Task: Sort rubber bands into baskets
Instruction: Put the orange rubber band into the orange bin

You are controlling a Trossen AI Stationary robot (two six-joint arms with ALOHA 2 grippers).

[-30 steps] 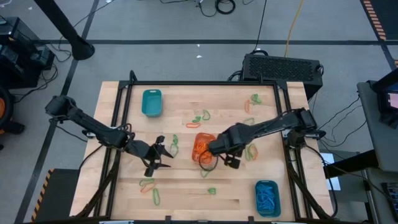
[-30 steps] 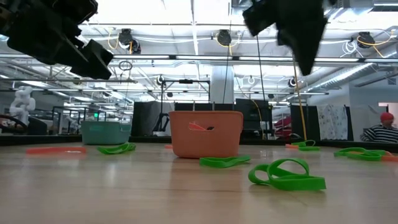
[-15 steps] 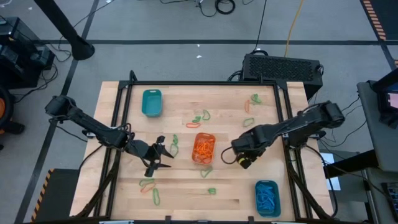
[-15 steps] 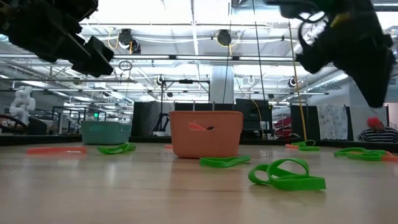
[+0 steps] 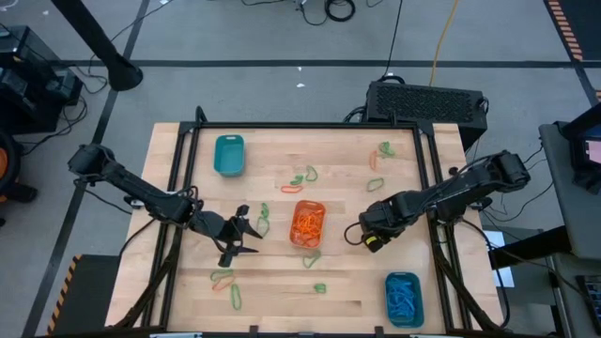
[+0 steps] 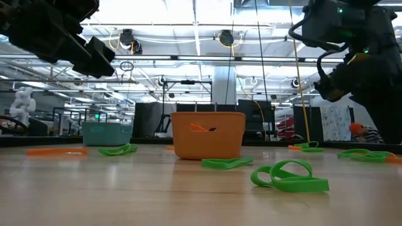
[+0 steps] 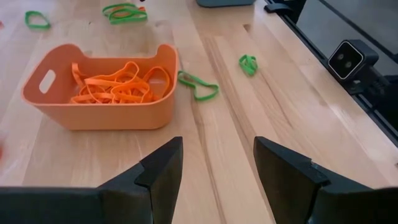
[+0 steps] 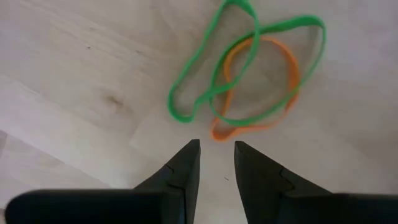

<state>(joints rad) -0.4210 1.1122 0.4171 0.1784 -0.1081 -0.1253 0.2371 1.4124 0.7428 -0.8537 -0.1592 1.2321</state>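
The orange basket [image 5: 307, 223] stands mid-table with several orange rubber bands [image 7: 115, 87] in it. One teal basket [image 5: 228, 155] stands at the far left. Another [image 5: 404, 299], at the near right, holds blue bands. My right gripper [image 5: 362, 235] hovers right of the orange basket, fingers a little apart and empty, pointing down over two green bands [image 8: 249, 62] and one orange band [image 8: 261, 93] that lie overlapping on the wood. My left gripper [image 5: 242, 235] is open and empty, left of the orange basket [image 7: 99, 93].
Loose green and orange bands lie at the far right [image 5: 380, 155], behind the orange basket [image 5: 302, 176], beside it [image 5: 264, 218] and near the front edge [image 5: 225, 282]. Green bands [image 6: 289, 176] lie close to the low camera. A black frame rims the table [image 5: 427, 178].
My right gripper has gone from over the orange basket toward the table's right edge and now stands over the loose green and orange bands. My left arm has kept still.
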